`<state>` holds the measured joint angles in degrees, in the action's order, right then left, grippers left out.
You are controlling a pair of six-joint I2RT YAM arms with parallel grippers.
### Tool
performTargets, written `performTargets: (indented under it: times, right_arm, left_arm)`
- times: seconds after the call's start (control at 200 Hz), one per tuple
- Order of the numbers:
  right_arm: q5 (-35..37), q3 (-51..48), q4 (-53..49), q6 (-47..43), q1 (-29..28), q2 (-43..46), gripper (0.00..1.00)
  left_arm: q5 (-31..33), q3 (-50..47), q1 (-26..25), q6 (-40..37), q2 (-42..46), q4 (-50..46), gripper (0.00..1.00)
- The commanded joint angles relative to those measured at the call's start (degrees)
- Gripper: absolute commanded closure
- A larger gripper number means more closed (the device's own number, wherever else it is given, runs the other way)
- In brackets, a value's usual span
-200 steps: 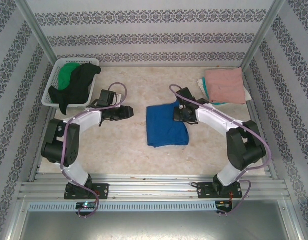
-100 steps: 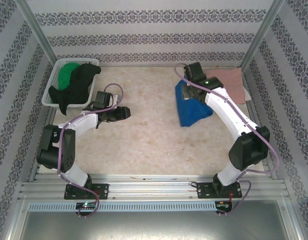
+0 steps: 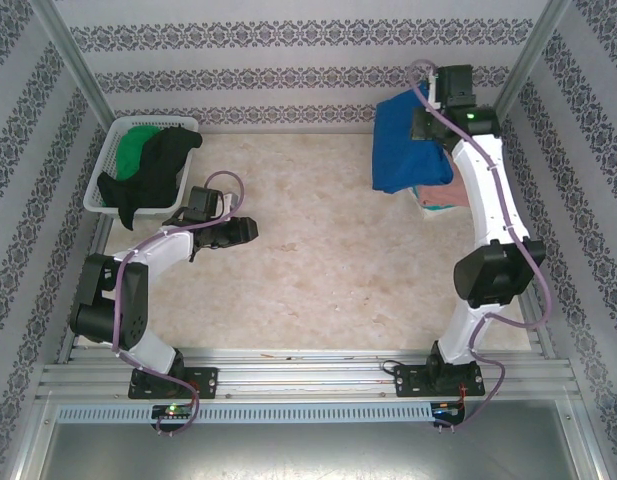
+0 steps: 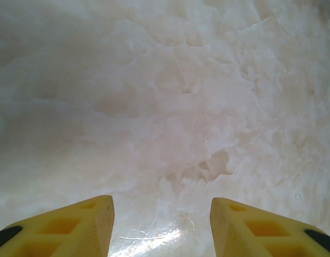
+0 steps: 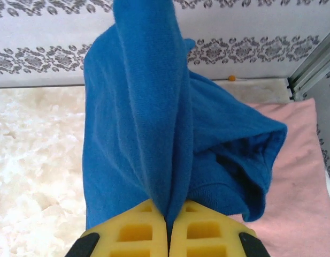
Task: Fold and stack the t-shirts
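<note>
The right hand (image 5: 167, 227) is pinching shut on a fold of the royal-blue t-shirt (image 5: 148, 123), dangling it limp above the folded salmon-pink t-shirt (image 5: 306, 176) at the far right corner. Soft and light, it is probably wanting a grip along the folded edge. The left hand (image 4: 162, 225) is hovering half open and empty over the surface (image 4: 165, 96).

Left wrist view. Two yellow fingertips (image 4: 68, 225) of the left gripper (image 4: 162, 227) occupy the lower left and lower right of the frame, parted, nothing between them. Beyond lies the pale, mottled marble-like tabletop (image 4: 165, 96).
</note>
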<state>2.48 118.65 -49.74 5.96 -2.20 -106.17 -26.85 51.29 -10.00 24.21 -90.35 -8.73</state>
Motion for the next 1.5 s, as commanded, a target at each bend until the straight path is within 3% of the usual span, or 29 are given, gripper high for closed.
performTargets:
  times: [0.0,0.06,0.29,0.525,0.669,0.989,1.164,1.274,1.334,1.404,1.464,1.494]
  right_arm:
    - [-7.7,0.9,2.4,0.5,3.2,-2.8,1.00]
    - [-12.8,2.0,3.0,0.2,4.6,-4.3,1.00]
    - [-11.0,5.0,4.6,-4.3,7.1,-7.0,1.00]
    - [-7.6,-12.2,24.2,-7.1,8.3,1.7,1.00]
    - [-12.8,-17.7,32.0,-5.8,12.3,4.5,1.00]
    - [-32.0,-8.7,26.2,-4.0,22.1,-8.1,1.00]
    - [-37.3,-10.1,25.3,-3.4,26.3,-12.3,1.00]
    - [-36.8,-11.4,24.9,-3.9,28.2,-13.8,0.96]
    - [-33.5,-10.6,22.7,-4.0,29.1,-14.6,0.86]
    - [-29.9,-9.6,20.2,-4.1,29.6,-14.6,0.82]
    - [-27.1,-9.6,18.9,-3.9,29.7,-13.5,0.61]
    - [-25.8,-9.8,18.3,-3.8,29.5,-12.6,0.56]
  left_arm:
    - [0.0,-0.4,0.7,-0.6,1.3,-1.9,0.49]
    - [-0.4,0.3,0.8,-0.9,1.4,-3.5,0.50]
    - [2.1,-1.5,0.7,0.5,6.5,-4.6,0.50]
    - [2.0,-0.9,0.6,1.5,7.7,-5.1,0.50]
    - [1.6,-0.5,0.6,1.9,8.2,-5.0,0.50]
    - [2.5,-0.1,0.6,0.3,9.7,-7.3,0.49]
    - [3.0,0.1,0.6,-0.2,10.2,-8.1,0.49]
    - [2.9,0.4,0.6,-0.3,10.0,-8.1,0.49]
    - [2.9,0.4,0.6,-0.3,9.8,-8.1,0.49]
    - [2.9,0.3,0.5,-0.2,9.8,-8.1,0.49]
    - [2.8,0.3,0.6,-0.2,10.0,-8.1,0.49]
    - [2.8,0.3,0.5,-0.2,10.1,-8.3,0.49]
